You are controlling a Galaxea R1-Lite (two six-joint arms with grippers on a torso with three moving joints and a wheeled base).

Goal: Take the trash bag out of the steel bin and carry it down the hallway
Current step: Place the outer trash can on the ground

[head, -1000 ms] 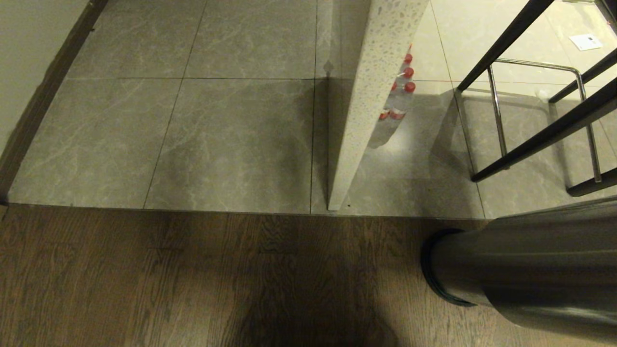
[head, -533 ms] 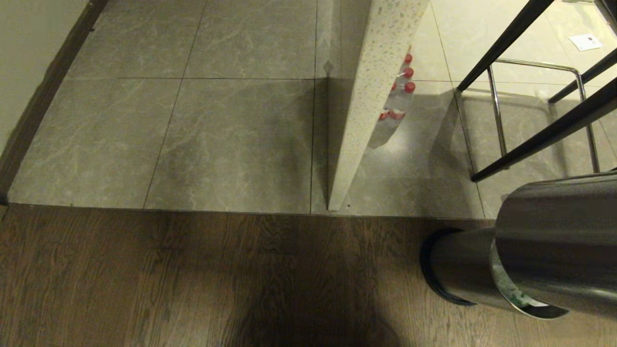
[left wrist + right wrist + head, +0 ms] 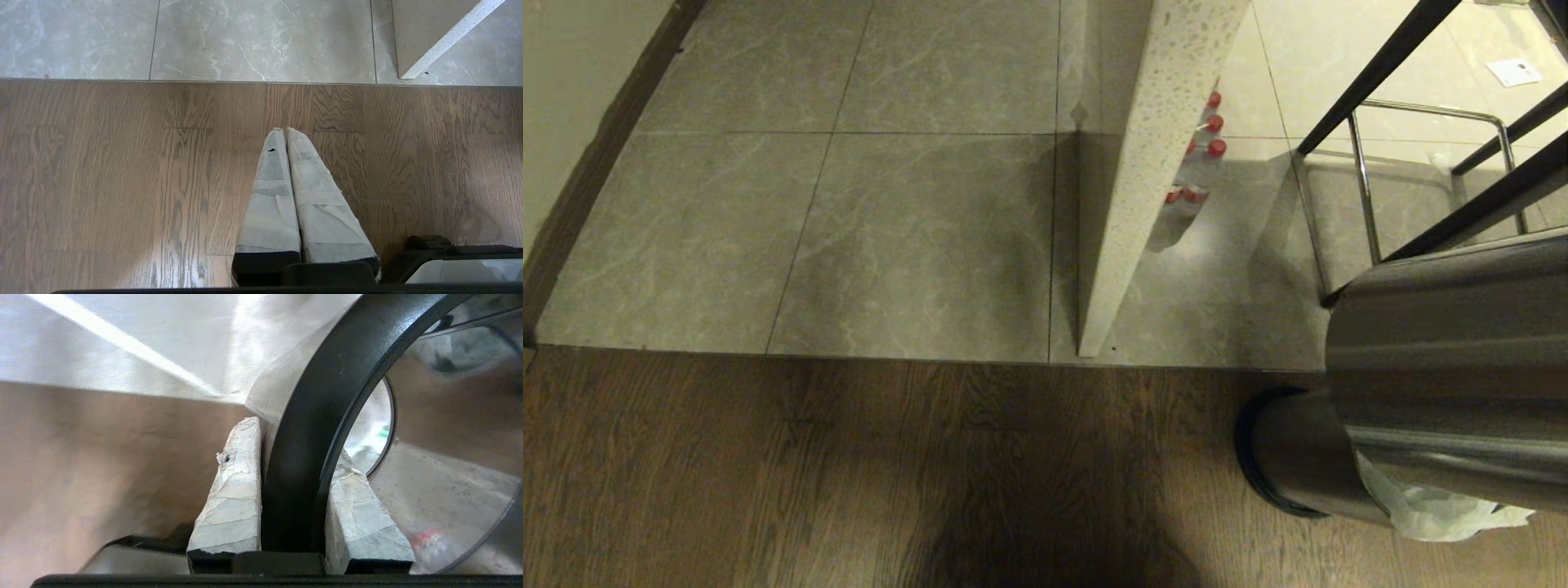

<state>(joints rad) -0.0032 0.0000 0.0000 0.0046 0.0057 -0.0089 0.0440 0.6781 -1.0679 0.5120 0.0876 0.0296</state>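
Observation:
My right gripper (image 3: 294, 441) is shut on the black top rim (image 3: 327, 396) of the steel bin, one finger outside the steel wall and one inside. In the head view a bright steel shell (image 3: 1454, 384) of the bin hangs lifted at the right, above the darker lower part (image 3: 1298, 457) with its black base ring on the wood floor. The trash bag (image 3: 1437, 510), crinkled and whitish, hangs out below the lifted shell. Whitish plastic with green (image 3: 369, 437) shows through the bin's round opening. The hallway's grey tiles (image 3: 890, 229) lie ahead. My left gripper (image 3: 284, 130) is shut and empty over the wood floor.
A pale speckled partition (image 3: 1152, 163) stands on the tiles, with red-capped bottles (image 3: 1201, 155) behind it. Black bars and a chrome rack (image 3: 1421, 163) fill the far right. A wall with a dark baseboard (image 3: 580, 188) runs along the left. Dark wood planks (image 3: 849, 474) lie nearest me.
The bright steel shell has risen out of the bin's lower part at the right. The whitish bag has come into view under it. The camera has not moved.

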